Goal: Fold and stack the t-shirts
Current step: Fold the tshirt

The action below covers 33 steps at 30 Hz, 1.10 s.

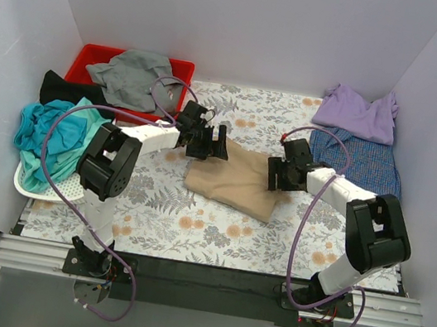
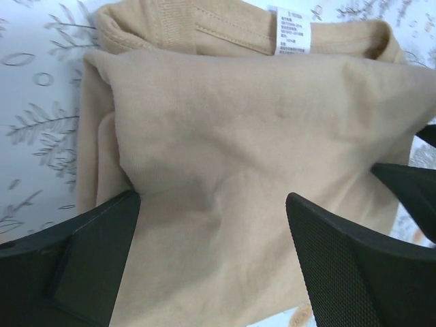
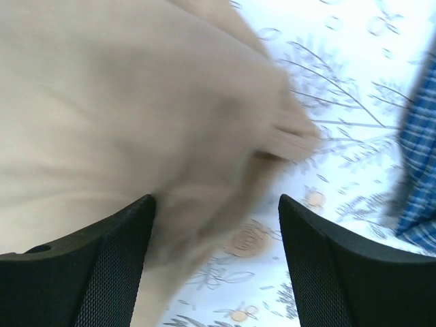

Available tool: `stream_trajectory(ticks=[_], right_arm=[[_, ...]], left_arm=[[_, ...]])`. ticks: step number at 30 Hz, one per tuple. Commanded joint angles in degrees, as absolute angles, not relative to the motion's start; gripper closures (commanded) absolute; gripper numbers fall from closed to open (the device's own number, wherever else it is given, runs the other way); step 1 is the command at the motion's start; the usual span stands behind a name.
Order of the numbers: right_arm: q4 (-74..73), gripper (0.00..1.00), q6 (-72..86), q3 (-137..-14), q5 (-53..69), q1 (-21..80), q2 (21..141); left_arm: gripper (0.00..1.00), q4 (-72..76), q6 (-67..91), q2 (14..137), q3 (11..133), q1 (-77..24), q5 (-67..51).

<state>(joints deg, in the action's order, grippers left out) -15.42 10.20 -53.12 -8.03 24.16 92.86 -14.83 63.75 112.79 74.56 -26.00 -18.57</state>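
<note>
Floral table cover (image 1: 214, 238): carries the whole work area. The tan t-shirt (image 1: 236, 182), folded into a rough rectangle, lies at its centre.

At the right, a blue-checked t-shirt (image 1: 365, 163) lies flat, with a lavender t-shirt (image 1: 359, 113) at its far edge. At the far left, a grey t-shirt (image 1: 132, 78) is draped over a red bin (image 1: 94, 55), and a teal t-shirt (image 1: 48, 131) sits in a white mesh basket (image 1: 51, 186).

Left gripper (image 1: 207, 143): at the tan shirt's far-left corner, fingers spread wide and released. Tan cloth (image 2: 259, 157) lies between and below them; contact cannot be confirmed.

Right gripper (image 1: 277, 173): at the shirt's right edge, fingers likewise parted (image 3: 214, 202), nothing clamped.

Left wrist view only: ribbed collar and white neck label (image 2: 294, 30) at the far end. Right wrist view only, blurred: the shirt's edge (image 3: 102, 102) over the floral print, and the blue-checked cloth (image 3: 419, 157) to the right.
</note>
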Motion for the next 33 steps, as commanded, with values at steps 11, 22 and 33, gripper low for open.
stream_trajectory(ticks=[11, 22, 33], right_arm=[[-19.86, 0.21, 10.28, -56.42, -0.92, 23.73, 80.43], [-12.83, 0.23, 19.15, -49.93, 12.57, 29.09, 83.58], [-19.50, 0.22, 24.52, -41.23, -2.88, 29.53, 82.97]], left_arm=[[0.11, -22.94, 60.20, 103.90, 78.23, -24.96, -17.66], [0.10, -19.25, 63.63, 102.04, 66.36, -25.05, -28.21], [0.10, -22.85, 64.77, 103.18, 61.62, -25.14, -14.69]])
